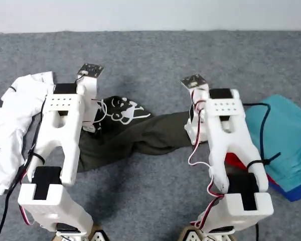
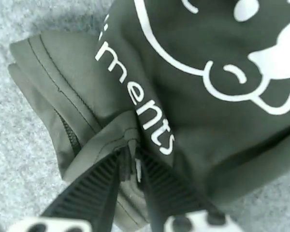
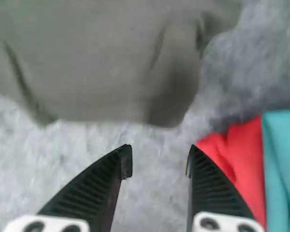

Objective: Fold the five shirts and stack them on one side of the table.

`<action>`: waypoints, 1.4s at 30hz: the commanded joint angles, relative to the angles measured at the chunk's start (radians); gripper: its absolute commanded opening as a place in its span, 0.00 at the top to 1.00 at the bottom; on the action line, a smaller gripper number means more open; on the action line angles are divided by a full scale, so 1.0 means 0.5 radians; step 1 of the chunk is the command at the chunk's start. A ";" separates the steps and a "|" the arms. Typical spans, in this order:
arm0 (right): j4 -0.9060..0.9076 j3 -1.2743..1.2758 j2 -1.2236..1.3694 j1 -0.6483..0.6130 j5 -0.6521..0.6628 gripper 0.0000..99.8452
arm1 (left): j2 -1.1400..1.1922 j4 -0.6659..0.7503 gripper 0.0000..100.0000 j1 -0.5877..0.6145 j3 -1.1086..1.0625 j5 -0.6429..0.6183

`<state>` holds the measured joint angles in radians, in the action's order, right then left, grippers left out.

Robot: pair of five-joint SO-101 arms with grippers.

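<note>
A dark olive shirt (image 1: pixel 140 135) with a white cartoon print lies crumpled across the middle of the grey table. In the left wrist view the olive shirt (image 2: pixel 217 121) is bunched, and my left gripper (image 2: pixel 130 159) is shut on a folded hem of it. From above, the left gripper (image 1: pixel 94 122) sits at the shirt's left end. My right gripper (image 3: pixel 158 162) stands open just over bare carpet, close to the edge of the olive shirt (image 3: pixel 101 63) with nothing between its fingers. In the high view the right gripper (image 1: pixel 193 128) is at the shirt's right end.
A white shirt (image 1: pixel 15 125) lies heaped at the left edge. At the right lies a pile with a teal shirt (image 1: pixel 286 130) over a red shirt (image 1: pixel 236 161) and a blue shirt (image 1: pixel 291 193). The red shirt (image 3: pixel 232 154) lies right beside my right gripper.
</note>
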<state>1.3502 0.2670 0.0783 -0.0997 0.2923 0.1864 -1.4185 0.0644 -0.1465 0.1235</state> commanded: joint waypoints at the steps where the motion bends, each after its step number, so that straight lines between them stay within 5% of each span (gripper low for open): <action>1: -0.299 0.080 -0.084 -0.023 0.018 0.82 | -0.052 0.012 0.99 -0.006 0.005 0.012; 13: -0.686 0.098 0.413 -0.029 -0.077 0.83 | -0.055 0.003 0.99 -0.006 0.002 0.012; 18: -0.664 0.098 0.367 0.017 -0.077 0.99 | -0.055 0.003 0.99 -0.006 0.002 0.012; 25: -0.278 0.000 -0.149 0.066 -0.074 0.99 | -0.098 -0.043 0.99 0.003 0.057 0.006; 31: 0.038 -0.178 -0.821 0.066 0.064 0.99 | -0.328 -0.356 0.99 0.003 0.278 0.009; 42: 0.180 -0.270 -1.717 0.066 0.187 0.99 | -1.003 -0.525 0.99 0.006 0.422 0.009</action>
<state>1.4346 0.1765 -0.6751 -0.0813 0.3782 -0.2048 -1.6747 0.0644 0.0192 0.1281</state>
